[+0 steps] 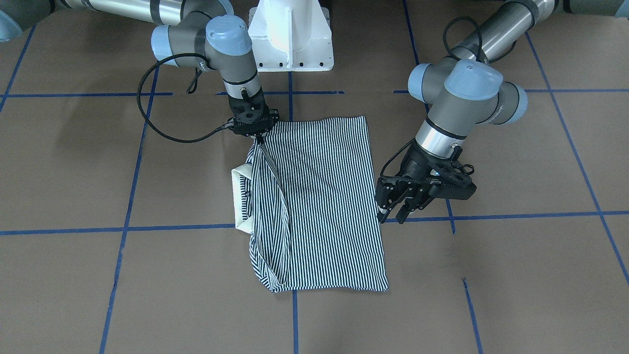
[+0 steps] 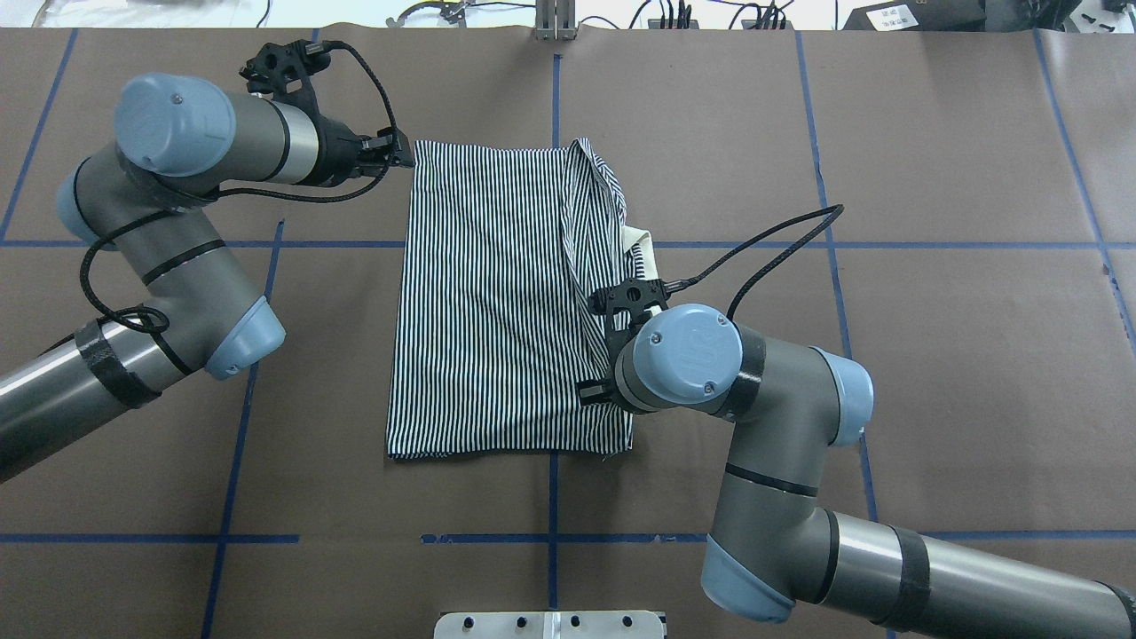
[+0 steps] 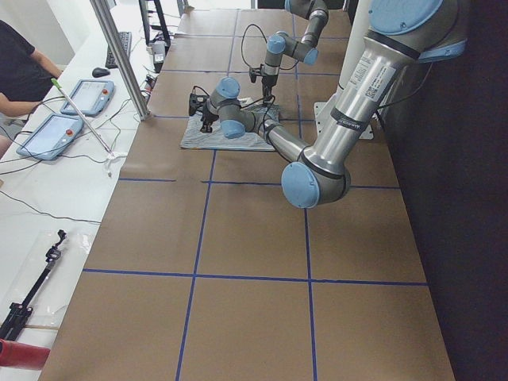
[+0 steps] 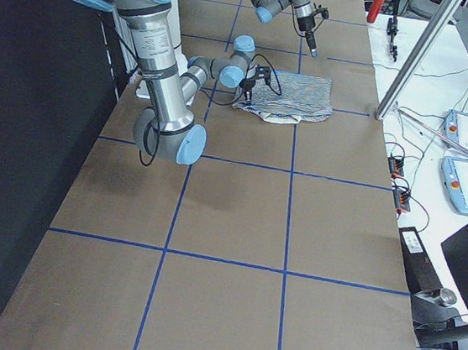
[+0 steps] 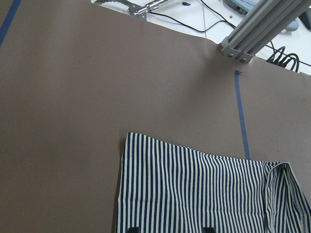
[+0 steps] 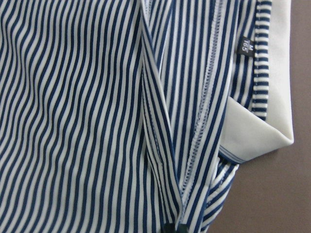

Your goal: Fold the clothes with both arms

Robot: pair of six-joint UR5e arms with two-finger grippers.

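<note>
The striped polo shirt (image 1: pixel 324 196) lies folded into a long rectangle on the brown table, cream collar (image 1: pixel 241 196) sticking out on the robot's right side. My right gripper (image 1: pixel 258 138) is shut on a fold of the shirt's edge near the collar, pulling the cloth up into a peak. The right wrist view shows its tips (image 6: pixel 176 228) pinched together on that striped fold (image 6: pixel 160 145). My left gripper (image 1: pixel 393 214) hangs open just off the shirt's opposite long edge, holding nothing. In the left wrist view its spread fingertips (image 5: pixel 208 228) sit over the shirt (image 5: pixel 194 194).
The white pedestal base (image 1: pixel 290 39) stands behind the shirt on the robot's side. Blue tape lines (image 1: pixel 172 228) grid the brown table. Beyond the far table edge are an aluminium post (image 3: pixel 119 55), tablets (image 3: pixel 48 135), cables and a seated person (image 3: pixel 20 71).
</note>
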